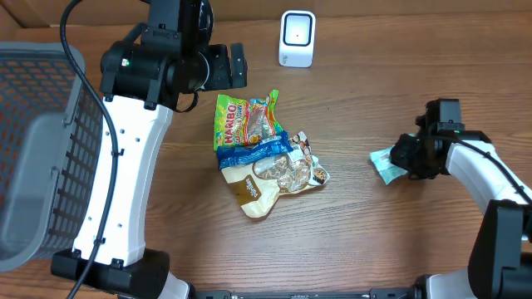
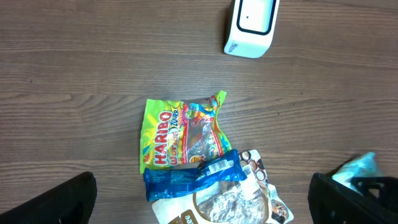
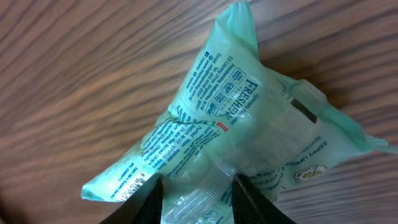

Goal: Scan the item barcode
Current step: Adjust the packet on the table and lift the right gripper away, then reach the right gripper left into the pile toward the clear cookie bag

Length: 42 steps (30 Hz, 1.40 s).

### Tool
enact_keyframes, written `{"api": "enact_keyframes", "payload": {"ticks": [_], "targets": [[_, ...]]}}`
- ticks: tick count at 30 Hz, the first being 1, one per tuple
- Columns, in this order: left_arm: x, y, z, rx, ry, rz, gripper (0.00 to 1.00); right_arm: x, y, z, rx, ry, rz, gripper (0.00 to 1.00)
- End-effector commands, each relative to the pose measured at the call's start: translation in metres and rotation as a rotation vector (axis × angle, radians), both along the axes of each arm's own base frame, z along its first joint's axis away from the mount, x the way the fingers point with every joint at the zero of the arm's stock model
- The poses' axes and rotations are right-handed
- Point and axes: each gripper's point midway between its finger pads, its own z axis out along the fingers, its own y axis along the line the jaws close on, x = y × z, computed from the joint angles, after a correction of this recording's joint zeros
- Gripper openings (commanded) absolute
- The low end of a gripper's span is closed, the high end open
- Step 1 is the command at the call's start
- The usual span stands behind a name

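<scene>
A mint-green wipes packet (image 3: 242, 112) fills the right wrist view, a barcode (image 3: 127, 185) printed near its left corner. My right gripper (image 3: 196, 199) is shut on it, one black finger on each side of its lower part. From overhead the packet (image 1: 384, 165) pokes out left of the right gripper (image 1: 409, 158) at the table's right side. The white barcode scanner (image 1: 297, 38) stands at the back centre. My left gripper (image 1: 224, 66) hangs open high over the table, and in its wrist view the gripper (image 2: 205, 205) holds nothing.
A pile of snack bags lies mid-table: a green Haribo bag (image 1: 245, 120), a blue packet (image 1: 253, 152) and a beige pouch (image 1: 274, 178). A grey mesh basket (image 1: 41, 149) takes up the left edge. The scanner (image 2: 251, 25) also shows in the left wrist view.
</scene>
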Motion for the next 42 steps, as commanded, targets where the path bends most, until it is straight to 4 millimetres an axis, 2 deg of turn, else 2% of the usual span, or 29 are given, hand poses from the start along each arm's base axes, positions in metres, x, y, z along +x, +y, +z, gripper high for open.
{"api": "enact_keyframes", "payload": {"ticks": [1,4,12,16,19,24,26,30,32,36,37,38,39,40,42], "targets": [[0.003,0.001,0.003,0.013,-0.015,-0.010,1.00,-0.018,-0.046,-0.016,-0.121,0.068,-0.194,0.38],[0.003,0.001,0.003,0.013,-0.015,-0.010,1.00,-0.019,-0.064,-0.015,-0.125,0.060,-0.265,0.38],[0.003,0.001,0.003,0.013,-0.015,-0.010,1.00,-0.030,-0.130,-0.007,-0.140,0.049,-0.520,0.39],[0.003,0.001,0.003,0.013,-0.015,-0.010,1.00,-0.026,-0.143,0.006,-0.144,0.037,-0.515,0.43],[0.003,0.001,0.003,0.013,-0.015,-0.010,1.00,-0.016,-0.139,0.023,-0.110,0.027,-0.449,0.49],[0.003,0.001,0.003,0.013,-0.015,-0.010,1.00,0.009,-0.110,0.075,0.058,-0.020,-0.290,0.57],[0.003,0.001,0.003,0.013,-0.015,-0.010,1.00,0.017,-0.093,0.099,0.147,-0.053,-0.212,0.58],[0.003,0.001,0.003,0.013,-0.015,-0.010,1.00,0.031,-0.055,0.131,0.306,-0.138,-0.055,0.59],[0.003,0.001,0.003,0.013,-0.015,-0.010,1.00,0.037,-0.029,0.139,0.377,-0.170,0.028,0.59],[0.003,0.001,0.003,0.013,-0.015,-0.010,1.00,0.048,0.017,0.142,0.380,-0.191,0.165,0.59],[0.003,0.001,0.003,0.013,-0.015,-0.010,1.00,0.051,0.033,0.143,0.379,-0.202,0.215,0.59],[0.003,0.001,0.003,0.013,-0.015,-0.010,1.00,0.057,0.073,0.147,0.378,-0.234,0.328,0.59],[0.003,0.001,0.003,0.013,-0.015,-0.010,1.00,0.059,0.089,0.149,0.378,-0.249,0.374,0.59],[0.003,0.001,0.003,0.013,-0.015,-0.010,1.00,0.061,0.115,0.150,0.361,-0.266,0.424,0.59],[0.003,0.001,0.003,0.013,-0.015,-0.010,1.00,0.065,0.134,0.145,0.313,-0.252,0.402,0.59]]}}
